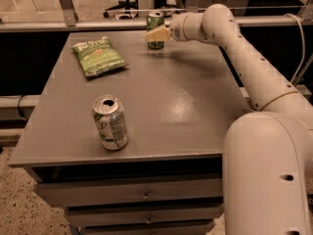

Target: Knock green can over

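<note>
The green can (pixel 155 25) stands upright near the far edge of the grey table (pixel 195 106), with a silver top rim. My gripper (pixel 155 34) is at the end of the white arm reaching in from the right. Its tan fingers overlap the can's front at mid-height and appear to touch it. The lower part of the can shows below the fingers.
A white-and-silver can with green marks (pixel 110 122) stands upright near the table's front left. A flat green chip bag (pixel 98 57) lies at the back left. A rail and chair legs are behind the table. Drawers sit under the tabletop.
</note>
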Controlling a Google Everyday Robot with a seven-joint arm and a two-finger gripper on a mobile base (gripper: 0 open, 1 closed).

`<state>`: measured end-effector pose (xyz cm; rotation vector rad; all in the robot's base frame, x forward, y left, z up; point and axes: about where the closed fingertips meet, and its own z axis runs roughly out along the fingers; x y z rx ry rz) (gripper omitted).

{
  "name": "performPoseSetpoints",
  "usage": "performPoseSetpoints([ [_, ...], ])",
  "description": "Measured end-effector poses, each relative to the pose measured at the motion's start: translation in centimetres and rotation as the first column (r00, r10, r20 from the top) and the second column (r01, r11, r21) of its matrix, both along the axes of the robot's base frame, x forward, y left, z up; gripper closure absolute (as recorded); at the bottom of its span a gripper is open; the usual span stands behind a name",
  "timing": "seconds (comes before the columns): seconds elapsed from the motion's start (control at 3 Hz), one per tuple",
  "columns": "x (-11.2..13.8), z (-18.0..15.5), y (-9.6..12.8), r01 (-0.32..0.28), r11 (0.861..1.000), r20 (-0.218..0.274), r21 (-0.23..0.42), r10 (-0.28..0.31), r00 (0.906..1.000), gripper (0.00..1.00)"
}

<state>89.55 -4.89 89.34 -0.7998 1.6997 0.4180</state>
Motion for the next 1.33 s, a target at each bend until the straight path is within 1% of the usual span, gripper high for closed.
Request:
performPoseSetpoints([
  [0.33,0.4,0.2,0.4,-0.012,0.995,-0.019,0.099,0.014,0.9997,0.38],
  [0.67,0.0,0.6,0.8,-0.04,0.987,-0.03,0.157,0.045,0.9986,0.61],
  [1.0,-1.2,1.5,0.1,-0.072,0.979,-0.03,0.191,0.079,0.9964,0.83],
  [1.33,-3.3,2.6,-1.0,-0.109,0.973,-0.024,0.202,0.116,0.993,1.0],
])
